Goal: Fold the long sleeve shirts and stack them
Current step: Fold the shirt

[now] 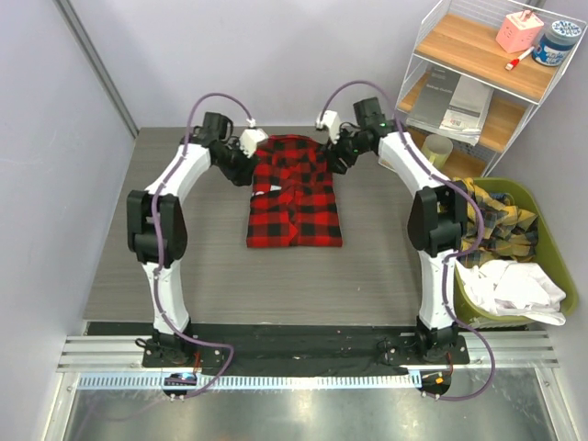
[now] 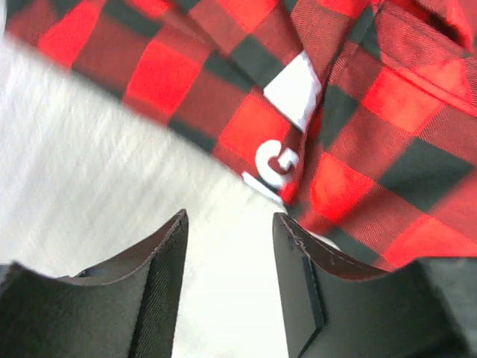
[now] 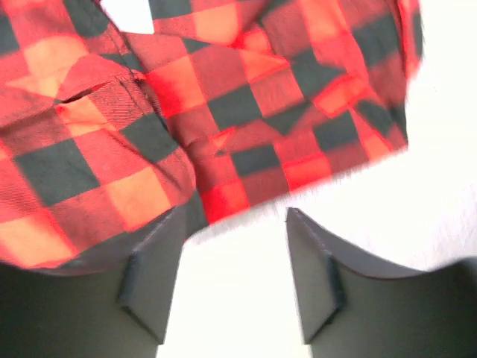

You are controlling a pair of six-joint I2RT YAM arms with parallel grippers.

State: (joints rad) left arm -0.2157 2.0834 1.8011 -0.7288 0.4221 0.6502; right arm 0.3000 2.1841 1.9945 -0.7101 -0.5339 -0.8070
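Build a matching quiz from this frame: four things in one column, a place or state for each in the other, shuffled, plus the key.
Things
1. flannel shirt
2. left gripper
3. green bin
4. pink box

Place or state
A. top shelf of the wire rack
B. on the right end of the table, holding loose clothes
C. lying flat on the table
D. open, holding nothing

Pairs: 1-C, 2-D, 3-B, 4-A
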